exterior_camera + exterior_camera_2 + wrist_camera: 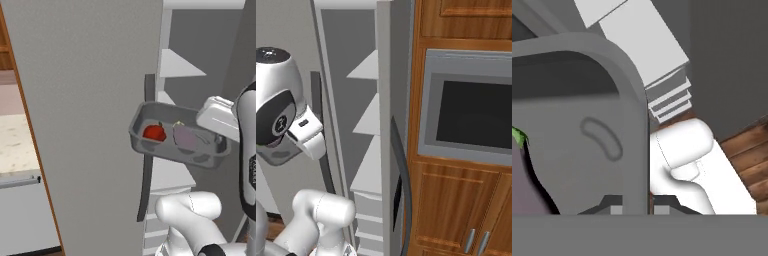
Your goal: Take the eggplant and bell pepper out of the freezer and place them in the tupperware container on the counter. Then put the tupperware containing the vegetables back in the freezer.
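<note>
My gripper [638,209] is shut on the side wall of the tupperware container [629,125], one dark fingertip on each side of the rim. In the left base view the container [150,147] hangs in the air in front of the open freezer [180,100], held at its right end by the gripper [218,139]. Inside it lie the red bell pepper [154,132] on the left and the purple eggplant [185,136] beside it. The eggplant [524,185] also shows with its green cap at the lower left of the hand view.
The big grey door [90,125] stands shut at the left, its dark handle [146,170] just behind the tray. Pale shelves [368,120] rise inside the open freezer. The beige counter [15,145] lies beyond the door. A built-in oven [476,110] in wooden cabinets stands at the right.
</note>
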